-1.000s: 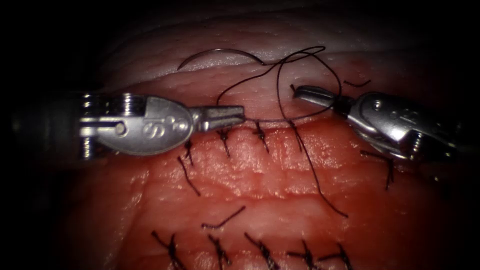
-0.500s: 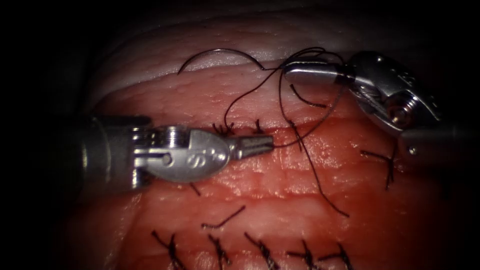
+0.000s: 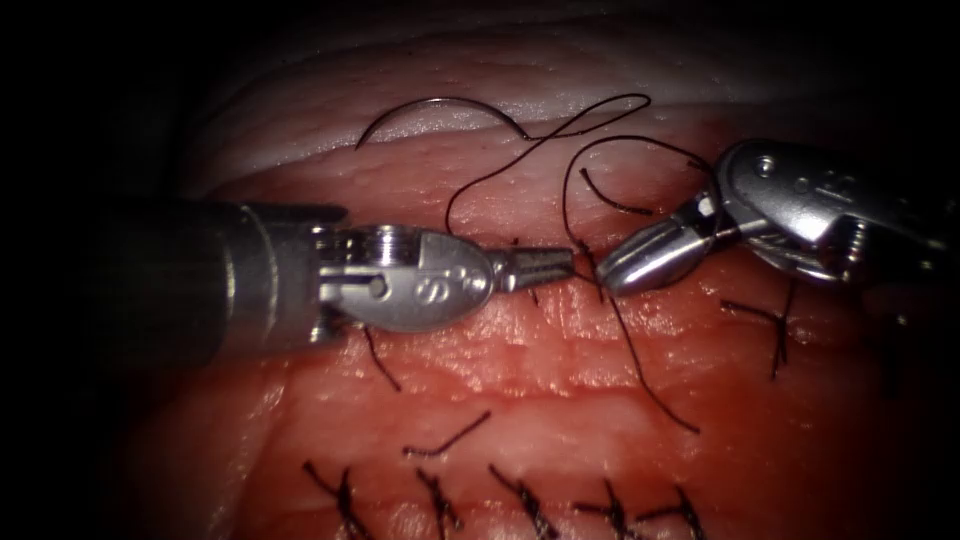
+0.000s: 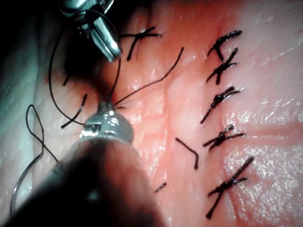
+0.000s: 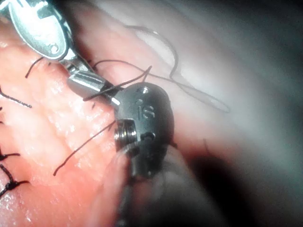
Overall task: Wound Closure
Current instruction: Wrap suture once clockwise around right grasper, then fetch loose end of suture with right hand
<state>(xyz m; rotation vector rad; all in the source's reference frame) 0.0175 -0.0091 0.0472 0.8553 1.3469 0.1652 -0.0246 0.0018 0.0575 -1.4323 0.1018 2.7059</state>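
1. Since half a second ago, my right gripper (image 3: 603,278) has come down from beside the thread loops to the stitch line, and my left gripper (image 3: 566,264) has advanced rightward to meet it; their tips now sit nearly nose to nose.
2. I see the tissue (image 3: 520,360) with its cut running across, closed by dark stitches along it; a second row of stitches (image 3: 525,505) lies nearer the camera.
3. My left gripper is clenched at the stitch line; thread runs to its tip in the left wrist view, so I judge it grasps the thread (image 3: 470,195).
4. My right gripper looks clenched, its tip against the strand that crosses the cut; whether it actually grasps that strand I cannot tell.
5. I find the needle (image 3: 440,108) lying free on the pale far ridge of tissue, above and left of the grippers, held by neither and not in the tissue.
6. From the needle, thread trails right into open loops (image 3: 610,150) above the right gripper, then runs down across the cut.
7. Two loose cut ends lie between the stitch rows.
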